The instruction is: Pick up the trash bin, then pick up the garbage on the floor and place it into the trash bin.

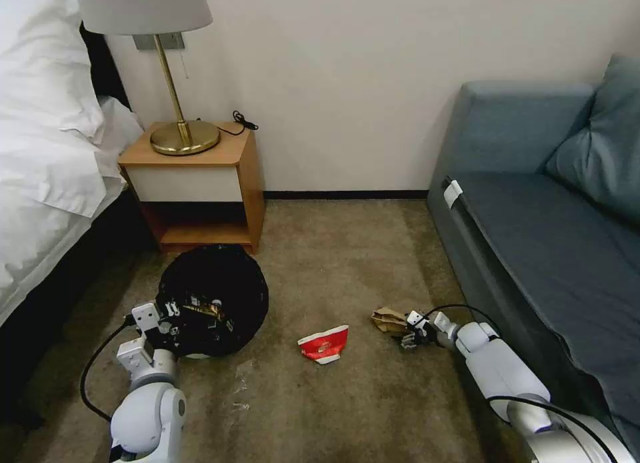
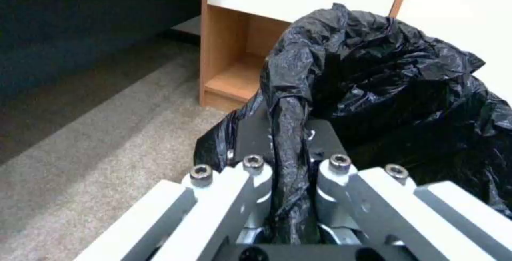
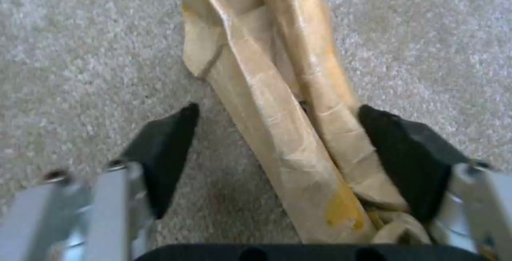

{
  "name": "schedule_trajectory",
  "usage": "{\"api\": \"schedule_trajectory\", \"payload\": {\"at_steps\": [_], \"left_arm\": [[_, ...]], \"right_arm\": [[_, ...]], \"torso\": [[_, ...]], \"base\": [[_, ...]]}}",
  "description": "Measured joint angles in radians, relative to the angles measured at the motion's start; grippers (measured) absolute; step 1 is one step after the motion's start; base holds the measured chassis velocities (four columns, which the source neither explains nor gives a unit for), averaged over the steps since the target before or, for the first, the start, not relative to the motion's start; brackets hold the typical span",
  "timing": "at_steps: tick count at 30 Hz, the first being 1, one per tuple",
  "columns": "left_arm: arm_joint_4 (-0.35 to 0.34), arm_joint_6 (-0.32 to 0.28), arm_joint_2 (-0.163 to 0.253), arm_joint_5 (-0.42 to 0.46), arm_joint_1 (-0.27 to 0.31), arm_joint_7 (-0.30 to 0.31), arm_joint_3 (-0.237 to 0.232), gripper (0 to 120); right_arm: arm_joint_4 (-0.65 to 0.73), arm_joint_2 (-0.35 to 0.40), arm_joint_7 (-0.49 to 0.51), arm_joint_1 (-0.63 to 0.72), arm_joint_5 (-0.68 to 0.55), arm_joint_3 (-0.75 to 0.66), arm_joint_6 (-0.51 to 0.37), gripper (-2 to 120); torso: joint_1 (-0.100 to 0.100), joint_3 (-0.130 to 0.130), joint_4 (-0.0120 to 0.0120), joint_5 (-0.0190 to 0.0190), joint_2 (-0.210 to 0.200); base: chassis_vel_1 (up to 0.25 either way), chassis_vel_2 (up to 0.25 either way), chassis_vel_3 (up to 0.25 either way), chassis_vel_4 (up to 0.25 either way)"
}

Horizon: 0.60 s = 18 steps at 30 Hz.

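The trash bin point(image 1: 220, 289), lined with a crinkly black bag, is held up off the carpet in front of the nightstand. My left gripper point(image 1: 165, 314) is shut on its rim; the left wrist view shows a fold of the black bag point(image 2: 291, 125) pinched between the jaws. Of the garbage, a crushed red-and-white paper cup point(image 1: 325, 343) lies mid-floor. The crumpled brown paper point(image 1: 389, 320) lies to its right. My right gripper point(image 1: 410, 335) is down at that paper, open. In the right wrist view its dark pads point(image 3: 165, 145) stand either side of the paper point(image 3: 283, 93), one touching it.
A wooden nightstand point(image 1: 200, 183) with a brass lamp point(image 1: 183, 133) stands behind the bin. The bed point(image 1: 47, 183) runs along the left and a blue-grey sofa point(image 1: 547, 229) along the right. Carpet point(image 1: 333, 263) lies between them.
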State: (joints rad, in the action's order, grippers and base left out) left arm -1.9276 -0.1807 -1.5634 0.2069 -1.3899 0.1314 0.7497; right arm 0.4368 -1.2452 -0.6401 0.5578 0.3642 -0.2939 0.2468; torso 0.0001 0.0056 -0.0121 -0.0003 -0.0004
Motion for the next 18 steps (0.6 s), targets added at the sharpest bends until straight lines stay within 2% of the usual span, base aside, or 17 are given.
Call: {"api": "schedule_trajectory", "payload": {"at_steps": [1, 3, 4, 7, 9, 10, 12, 13, 14, 16, 18], "left_arm": [[0.0, 0.0, 0.0, 0.0, 0.0, 0.0, 0.0, 5], [-0.002, 0.0, 0.001, 0.001, -0.002, 0.0, 0.004, 5], [-0.002, 0.0, 0.001, 0.001, -0.002, 0.0, 0.004, 5], [-0.003, 0.0, 0.003, 0.003, -0.003, 0.001, 0.009, 5], [-0.003, 0.0, 0.003, 0.004, -0.003, 0.001, 0.009, 5], [-0.003, 0.0, 0.003, 0.005, -0.002, 0.001, 0.009, 5], [-0.003, 0.0, 0.003, 0.005, -0.003, 0.001, 0.009, 5], [-0.002, 0.0, 0.003, 0.005, -0.002, 0.001, 0.008, 5], [-0.002, 0.0, 0.003, 0.005, -0.002, 0.001, 0.008, 5], [0.002, 0.0, 0.002, 0.006, -0.002, 0.001, 0.007, 5], [0.003, 0.0, 0.002, 0.005, -0.002, 0.001, 0.007, 5]], "right_arm": [[0.0, 0.0, 0.0, 0.0, 0.0, 0.0, 0.0, 72], [0.004, 0.0, 0.001, 0.003, -0.01, 0.001, -0.001, 61], [0.004, 0.0, 0.001, 0.003, -0.01, 0.001, -0.001, 61], [0.022, 0.004, 0.004, 0.013, -0.025, 0.009, 0.0, 44], [0.027, 0.006, 0.004, 0.016, -0.029, 0.011, 0.001, 44], [0.03, 0.006, 0.004, 0.02, -0.031, 0.013, 0.001, 34], [0.031, 0.006, 0.004, 0.022, -0.032, 0.013, 0.002, 32], [0.033, 0.006, 0.004, 0.025, -0.035, 0.012, 0.003, 22], [0.033, 0.006, 0.004, 0.025, -0.035, 0.012, 0.003, 22], [0.033, 0.006, 0.006, 0.029, -0.037, 0.011, 0.004, 13], [0.033, 0.007, 0.007, 0.03, -0.038, 0.01, 0.004, 10]], "torso": [[0.0, 0.0, 0.0, 0.0, 0.0], [0.0, 0.0, 0.0, 0.0001, 0.0], [0.0, 0.0, 0.0, 0.0001, 0.0], [0.0, 0.0, 0.0001, 0.0001, 0.0], [0.0, 0.0, 0.0001, 0.0, 0.0], [0.0, 0.0, 0.0, 0.0001, 0.0], [0.0, 0.0, 0.0, 0.0002, 0.0], [0.0, 0.0, 0.0, 0.0001, 0.0], [0.0, 0.0, 0.0, 0.0001, 0.0], [0.0, 0.0, 0.0001, 0.0002, 0.0], [0.0, 0.0, 0.0001, 0.0002, 0.0]], "base": [[0.0, 0.0, 0.0, 0.0], [0.0, 0.0, 0.0, 0.0], [0.0, 0.0, 0.0, 0.0], [0.0, 0.0, 0.0, 0.0], [0.0, 0.0, 0.0, 0.0], [0.0, 0.0, 0.0, 0.0], [0.0, 0.0, 0.0, 0.0], [0.0, 0.0, 0.0, 0.0], [0.0, 0.0, 0.0, 0.0], [0.0, 0.0, 0.0, 0.0], [0.0, 0.0, 0.0, 0.0]]}}
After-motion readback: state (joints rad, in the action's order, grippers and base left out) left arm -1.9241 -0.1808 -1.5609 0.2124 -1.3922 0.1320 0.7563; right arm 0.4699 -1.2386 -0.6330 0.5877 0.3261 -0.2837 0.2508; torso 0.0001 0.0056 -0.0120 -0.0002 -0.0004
